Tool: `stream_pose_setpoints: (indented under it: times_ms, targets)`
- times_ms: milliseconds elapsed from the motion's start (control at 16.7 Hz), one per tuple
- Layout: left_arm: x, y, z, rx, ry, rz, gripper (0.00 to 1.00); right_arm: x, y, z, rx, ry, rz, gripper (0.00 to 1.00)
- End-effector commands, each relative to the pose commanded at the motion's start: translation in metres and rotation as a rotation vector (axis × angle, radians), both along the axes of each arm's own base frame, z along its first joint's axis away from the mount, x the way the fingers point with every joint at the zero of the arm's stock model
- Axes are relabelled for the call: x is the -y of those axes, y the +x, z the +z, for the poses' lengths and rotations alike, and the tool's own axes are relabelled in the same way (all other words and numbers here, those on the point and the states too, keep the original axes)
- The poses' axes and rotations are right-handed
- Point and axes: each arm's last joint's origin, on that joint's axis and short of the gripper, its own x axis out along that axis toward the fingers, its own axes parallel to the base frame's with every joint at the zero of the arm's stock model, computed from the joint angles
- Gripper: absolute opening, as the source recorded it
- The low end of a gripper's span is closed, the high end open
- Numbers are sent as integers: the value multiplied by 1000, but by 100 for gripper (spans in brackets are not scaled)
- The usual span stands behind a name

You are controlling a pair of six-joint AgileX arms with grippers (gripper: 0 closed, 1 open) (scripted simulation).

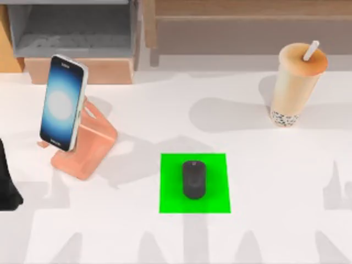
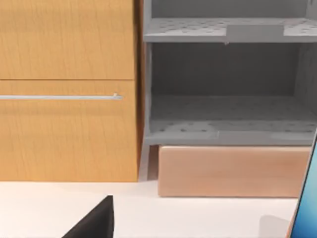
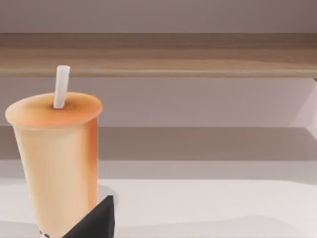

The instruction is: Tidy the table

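Note:
The white table bears a bright green square patch near its middle, and a black computer mouse lies on that patch. At the left, a smartphone with a lit screen leans on a salmon-pink stand. A milk tea cup with a white straw stands at the back right; the right wrist view shows this cup close up. My left arm is at the table's left edge. A black part of my left gripper faces the shelf, and a black part of my right gripper sits beside the cup.
A grey shelf unit with open compartments stands at the back left, above a pale wooden block. A wooden cabinet front with a metal handle is beside it. A long wooden shelf runs along the back right.

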Motion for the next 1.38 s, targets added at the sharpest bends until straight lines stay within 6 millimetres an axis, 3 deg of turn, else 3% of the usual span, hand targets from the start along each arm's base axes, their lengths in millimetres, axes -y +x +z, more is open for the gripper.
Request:
stream_pose_setpoints:
  times_ms: [360, 660, 1020, 1380]
  targets:
    - [0, 0, 0, 0, 0, 0, 100, -1, 3, 4, 1, 1, 0, 100]
    - [0, 0, 0, 0, 0, 0, 100, -9, 22, 16, -20, 0, 4, 100]
    - [0, 0, 0, 0, 0, 0, 100, -37, 71, 20, -75, -24, 23, 100]
    - [0, 0, 0, 0, 0, 0, 100, -82, 129, -16, -118, -61, 37, 100]
